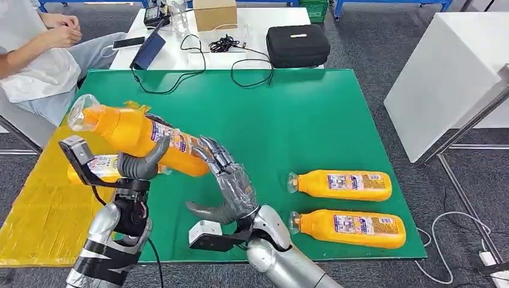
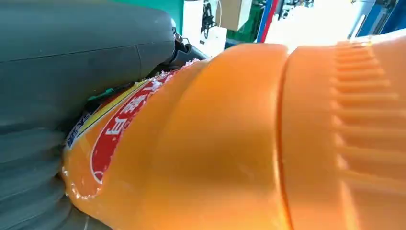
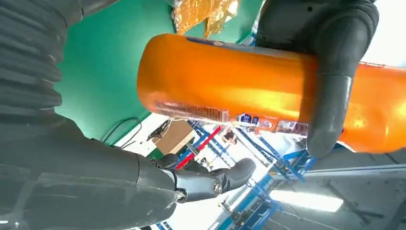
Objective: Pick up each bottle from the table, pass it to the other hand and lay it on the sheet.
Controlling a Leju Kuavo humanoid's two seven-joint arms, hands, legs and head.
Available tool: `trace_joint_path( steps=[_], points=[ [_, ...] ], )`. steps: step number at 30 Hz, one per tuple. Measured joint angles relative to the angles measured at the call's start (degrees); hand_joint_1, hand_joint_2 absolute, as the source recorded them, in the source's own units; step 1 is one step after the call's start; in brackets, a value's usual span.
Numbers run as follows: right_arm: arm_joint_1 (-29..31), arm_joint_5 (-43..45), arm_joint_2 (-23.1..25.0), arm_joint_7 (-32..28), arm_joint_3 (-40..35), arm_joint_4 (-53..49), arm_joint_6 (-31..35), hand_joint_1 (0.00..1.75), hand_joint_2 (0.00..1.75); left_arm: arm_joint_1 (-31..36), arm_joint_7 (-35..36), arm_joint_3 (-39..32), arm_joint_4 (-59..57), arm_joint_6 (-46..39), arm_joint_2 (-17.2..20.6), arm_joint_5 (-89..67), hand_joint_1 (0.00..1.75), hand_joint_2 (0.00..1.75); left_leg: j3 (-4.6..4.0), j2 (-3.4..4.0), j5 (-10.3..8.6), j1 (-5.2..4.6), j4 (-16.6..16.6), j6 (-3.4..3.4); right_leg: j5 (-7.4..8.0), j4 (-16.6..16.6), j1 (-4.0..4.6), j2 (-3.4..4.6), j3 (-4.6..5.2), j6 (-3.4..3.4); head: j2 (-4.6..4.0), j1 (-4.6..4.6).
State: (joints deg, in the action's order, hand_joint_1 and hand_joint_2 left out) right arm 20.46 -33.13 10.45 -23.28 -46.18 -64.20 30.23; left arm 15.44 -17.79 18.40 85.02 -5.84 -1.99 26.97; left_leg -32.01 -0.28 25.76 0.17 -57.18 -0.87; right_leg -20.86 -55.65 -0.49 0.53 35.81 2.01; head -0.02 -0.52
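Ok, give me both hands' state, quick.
Left hand: holding the raised orange bottle.
Right hand: open, fingers spread beside the bottle's base.

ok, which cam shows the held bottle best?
Head view: the whole held bottle shows, tilted, in the left hand, right hand beside its base. Left wrist view has a close orange blur of it; right wrist view shows its base end.

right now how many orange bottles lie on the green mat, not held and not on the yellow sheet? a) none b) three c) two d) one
c: two orange bottles lie side by side on the green mat to the robot's right, a third bottle is held up by the left hand, and a fourth lies on the yellow sheet.
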Motion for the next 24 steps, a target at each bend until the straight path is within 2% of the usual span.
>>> trace_joint_path(
  steps=[4,7,10,12,14,17,24],
  points=[
    [-1.1,1.9,-0.9,0.2,0.1,-4.0,0.3,0.0,1.75,0.0,-0.5,-0.8,0.0,-1.5,0.0,-1.4,1.75,1.75,0.0,0.02,0.0,0.0,0.0,0.0,0.0,0.0,0.0,0.0,0.01,0.0,0.0,0.0],
    [-2.2,4.2,-1.9,0.8,1.3,-8.4,0.3,0.0,1.75,0.0,-3.8,-1.5,0.0,-7.3,0.1,-8.8,1.75,1.75,-0.01,0.01,0.0,0.0,0.0,0.0,0.0,0.0,0.01,0.0,0.02,0.0,0.0,0.0],
    [-4.6,7.1,-3.3,-0.4,3.7,-14.4,0.8,0.0,1.75,0.4,-8.2,-1.7,0.0,-18.7,0.6,-25.8,1.75,1.75,-0.02,-0.03,0.0,0.0,0.0,0.0,0.0,0.0,0.01,-0.01,0.02,0.0,0.0,0.0],
    [-6.5,9.7,-4.1,-1.1,5.6,-18.6,0.4,0.0,1.75,0.8,-8.3,-1.7,0.2,-25.7,1.2,-38.9,1.75,1.75,-0.04,-0.05,0.0,0.0,0.0,0.0,0.0,0.0,0.01,-0.02,0.02,0.0,0.0,0.0],
    [-8.7,12.8,-5.1,-1.6,8.3,-23.8,-2.0,0.0,1.75,1.6,-3.4,-2.1,0.2,-31.4,2.3,-60.3,1.75,1.75,-0.04,-0.04,0.01,0.0,0.0,0.0,0.0,0.0,0.0,-0.01,0.02,0.0,0.0,0.0],
    [-10.6,14.3,-6.1,-1.8,11.2,-28.9,-4.3,0.0,1.75,2.8,1.0,-3.1,-0.2,-32.4,3.5,-77.2,1.75,1.75,-0.04,-0.02,0.01,-0.01,0.0,-0.01,0.0,0.0,-0.02,-0.01,0.02,0.0,0.0,-0.02],
    [-12.4,14.6,-7.2,-1.9,13.7,-34.0,-5.0,0.0,1.75,3.8,1.7,-3.9,-0.7,-32.6,4.3,-74.2,1.75,1.75,-0.01,0.03,0.0,0.0,0.0,0.01,0.08,0.0,0.04,0.0,0.03,-0.12,0.0,0.0]
  ],
)
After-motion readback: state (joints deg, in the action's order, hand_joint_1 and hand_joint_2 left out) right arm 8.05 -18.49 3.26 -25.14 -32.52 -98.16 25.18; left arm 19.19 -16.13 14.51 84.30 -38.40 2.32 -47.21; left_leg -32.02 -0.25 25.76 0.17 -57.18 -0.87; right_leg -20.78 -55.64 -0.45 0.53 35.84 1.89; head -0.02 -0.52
